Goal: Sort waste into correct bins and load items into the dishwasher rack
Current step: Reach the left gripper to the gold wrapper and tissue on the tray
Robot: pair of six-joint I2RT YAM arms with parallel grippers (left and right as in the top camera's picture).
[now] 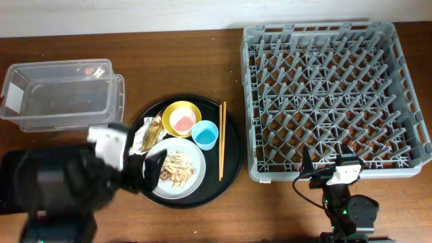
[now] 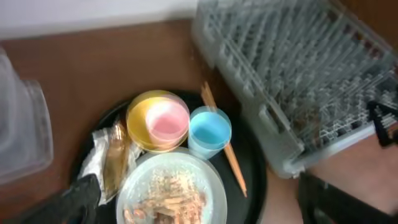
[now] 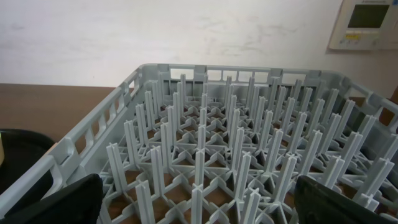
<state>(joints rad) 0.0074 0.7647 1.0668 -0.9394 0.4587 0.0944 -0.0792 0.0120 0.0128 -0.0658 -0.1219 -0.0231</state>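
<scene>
On the round black tray (image 1: 229, 158) a small yellow bowl (image 1: 170, 112) holds a pink cup (image 1: 182, 121); a light blue cup (image 1: 205, 135) stands beside it. Chopsticks (image 1: 221, 140) lie along the tray's right side. The pale plate (image 1: 196, 177) carries the food scraps (image 1: 177, 167). The foil wrapper (image 1: 150, 133) lies left of the plate. My left gripper (image 1: 145, 167) is open over the plate's left edge; its view shows the plate (image 2: 211, 180), scraps (image 2: 168, 199) and foil (image 2: 112, 155). My right gripper (image 3: 202, 208) is open and empty at the rack's (image 1: 331, 94) front edge.
The clear plastic box (image 1: 61, 94) stands at the back left, empty apart from a small speck. The black rectangular tray is partly in view at the left edge. The left arm's bulk covers the table's front left. The rack (image 3: 205, 143) holds nothing.
</scene>
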